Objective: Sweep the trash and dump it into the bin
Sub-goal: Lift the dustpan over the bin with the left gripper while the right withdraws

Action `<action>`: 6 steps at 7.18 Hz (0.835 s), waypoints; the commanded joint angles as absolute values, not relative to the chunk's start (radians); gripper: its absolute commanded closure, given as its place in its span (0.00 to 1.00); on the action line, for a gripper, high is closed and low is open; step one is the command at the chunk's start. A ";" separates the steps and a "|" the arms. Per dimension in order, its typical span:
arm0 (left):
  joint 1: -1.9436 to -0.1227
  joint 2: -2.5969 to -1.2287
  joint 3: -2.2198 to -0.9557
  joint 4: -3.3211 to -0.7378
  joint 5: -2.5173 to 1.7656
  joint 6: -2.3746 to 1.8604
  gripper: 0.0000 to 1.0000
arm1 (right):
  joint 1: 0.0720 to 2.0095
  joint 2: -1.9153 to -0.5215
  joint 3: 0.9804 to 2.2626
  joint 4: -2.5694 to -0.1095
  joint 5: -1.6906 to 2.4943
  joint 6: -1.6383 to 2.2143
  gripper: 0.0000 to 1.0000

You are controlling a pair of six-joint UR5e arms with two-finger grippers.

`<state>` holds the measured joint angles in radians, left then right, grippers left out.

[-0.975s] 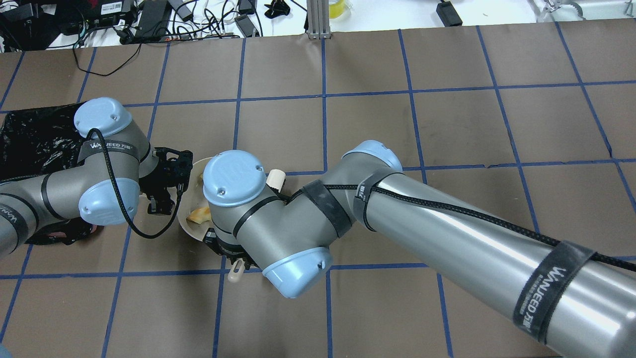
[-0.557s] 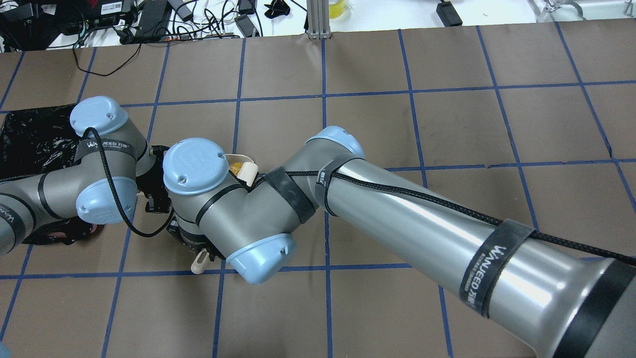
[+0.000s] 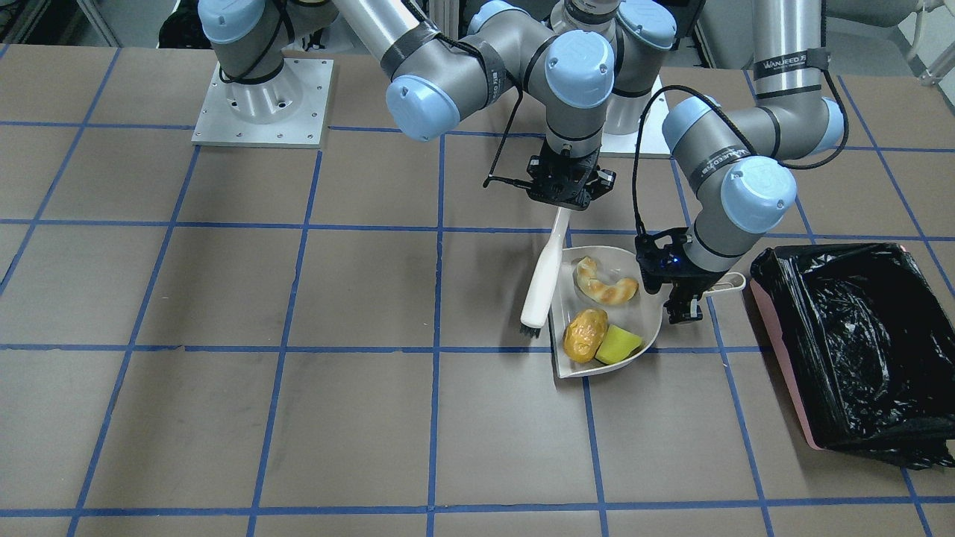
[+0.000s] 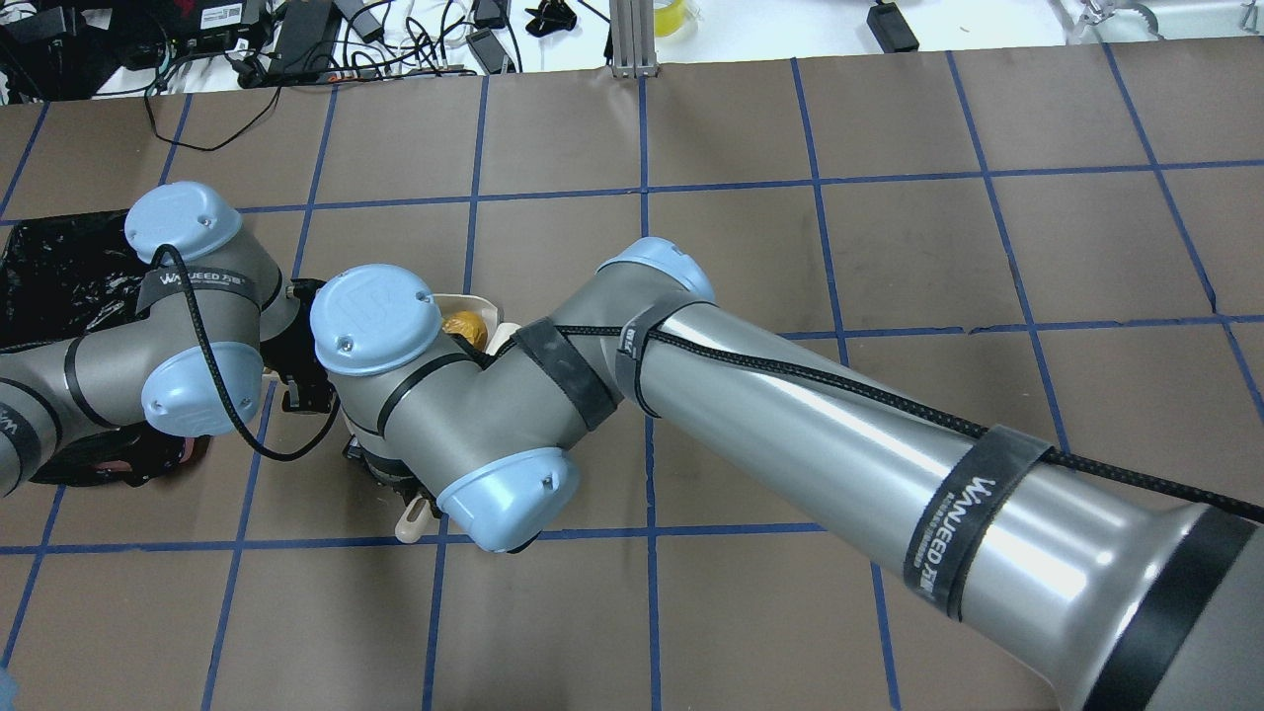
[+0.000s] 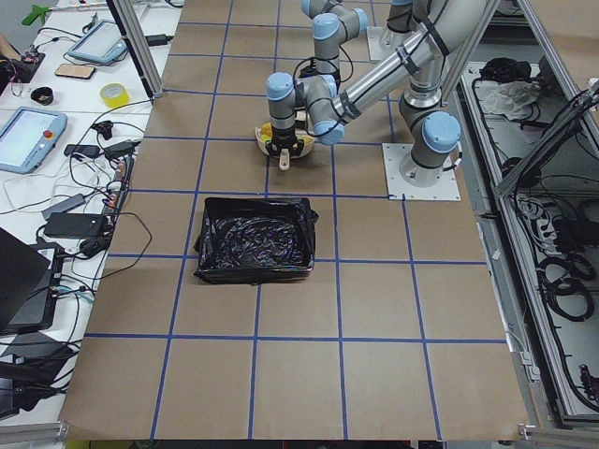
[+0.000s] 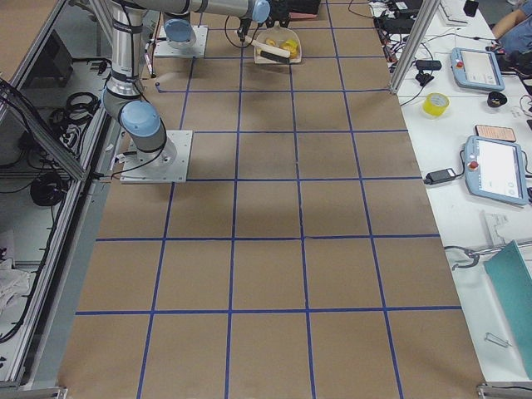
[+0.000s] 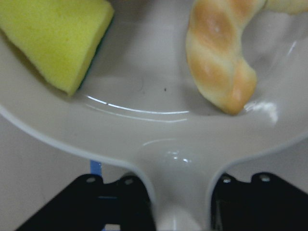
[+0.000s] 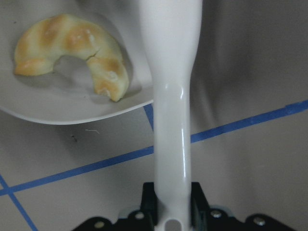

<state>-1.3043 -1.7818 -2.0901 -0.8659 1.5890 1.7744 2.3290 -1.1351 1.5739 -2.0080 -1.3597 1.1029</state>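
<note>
Sweeping looks done to us: croissant piece (image 3: 606, 283), potato lump (image 3: 584, 335) and sponge wedge (image 3: 618, 344) lie in the dustpan (image 3: 647, 319) on the counter (image 3: 298, 298). Our left end effector (image 7: 180, 192) clamps its handle, the right end effector (image 8: 172, 199) the brush (image 3: 543, 276); dumping into the nearby bin (image 3: 780, 358) remains.

Overhead, the right arm (image 4: 790, 395) covers most of the dustpan (image 4: 469, 297) (only the potato-like piece (image 4: 462, 326) shows); the frame edge crops the bin (image 4: 59, 276).
</note>
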 commanded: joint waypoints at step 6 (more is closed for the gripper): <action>-1.056 -1.775 -1.709 -1.288 1.359 1.781 1.00 | 1.889 -1.361 1.608 -1.678 -1.560 0.530 1.00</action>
<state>-1.1237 -1.7763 -1.8458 -1.1071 1.3885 1.7780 1.9802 -1.3468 1.5972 -1.6860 -1.5190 0.6340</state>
